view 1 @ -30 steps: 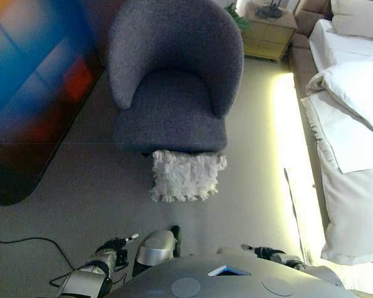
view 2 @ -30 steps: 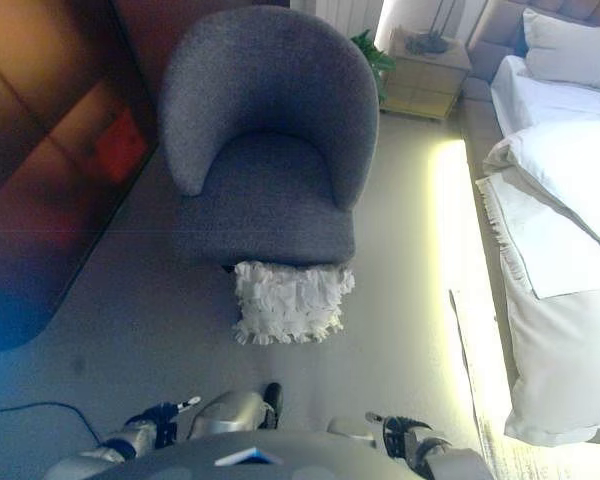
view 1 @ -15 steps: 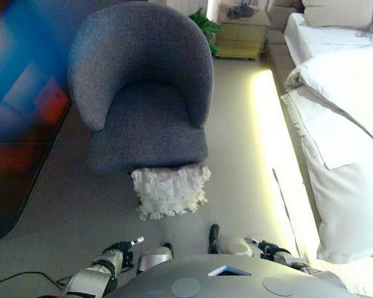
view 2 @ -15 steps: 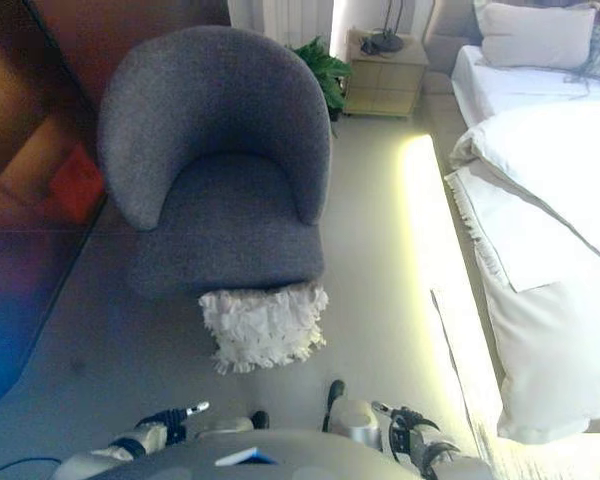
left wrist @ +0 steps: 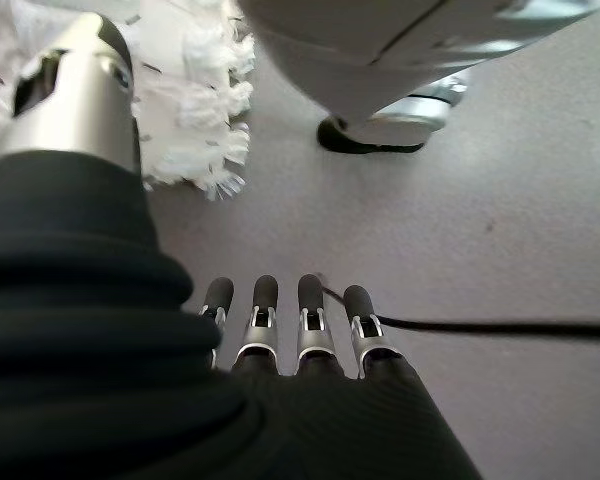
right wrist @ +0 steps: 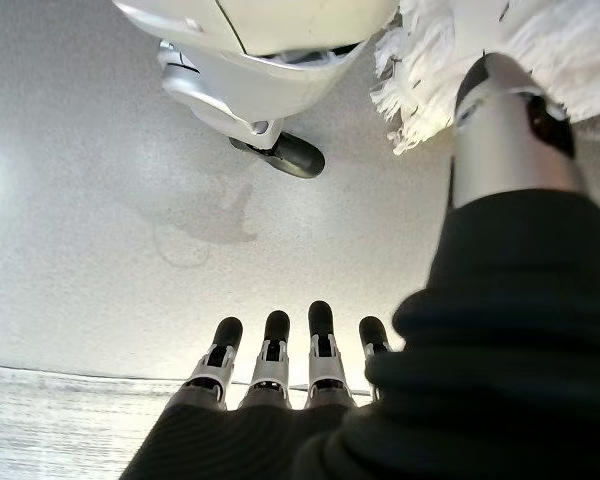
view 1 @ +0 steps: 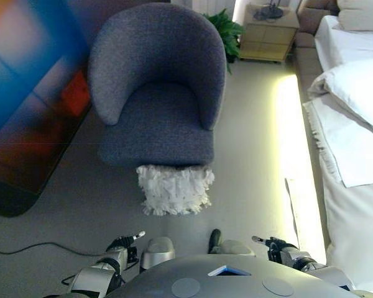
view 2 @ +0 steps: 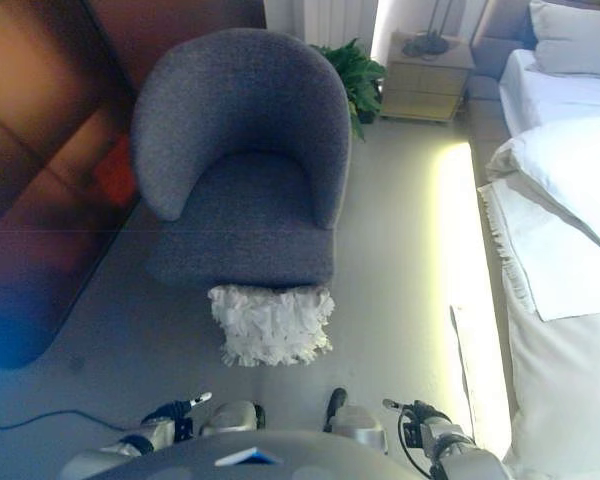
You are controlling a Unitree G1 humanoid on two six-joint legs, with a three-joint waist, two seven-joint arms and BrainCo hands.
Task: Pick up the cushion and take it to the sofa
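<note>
White fringed cushion [view 1: 174,189] lies on the floor [view 1: 68,205], leaning on the front edge of the grey armchair [view 1: 156,93] — left hand [left wrist: 280,330] and right hand [right wrist: 280,350] hang low, fingers straight, empty — grasp not begun, presumably approaching

Open floor [view 1: 68,205] before cushion [view 1: 174,188], armchair [view 1: 156,93] directly behind, bed [view 1: 354,155] rightward

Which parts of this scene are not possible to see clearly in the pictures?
- Cushion: its far edge is hidden under the front of the armchair, both eye views.
- Bed: cut off by the right edge.
- Items on the nightstand: too small to identify.
- Left hand and right hand: the eye views show only a small part of each.
</note>
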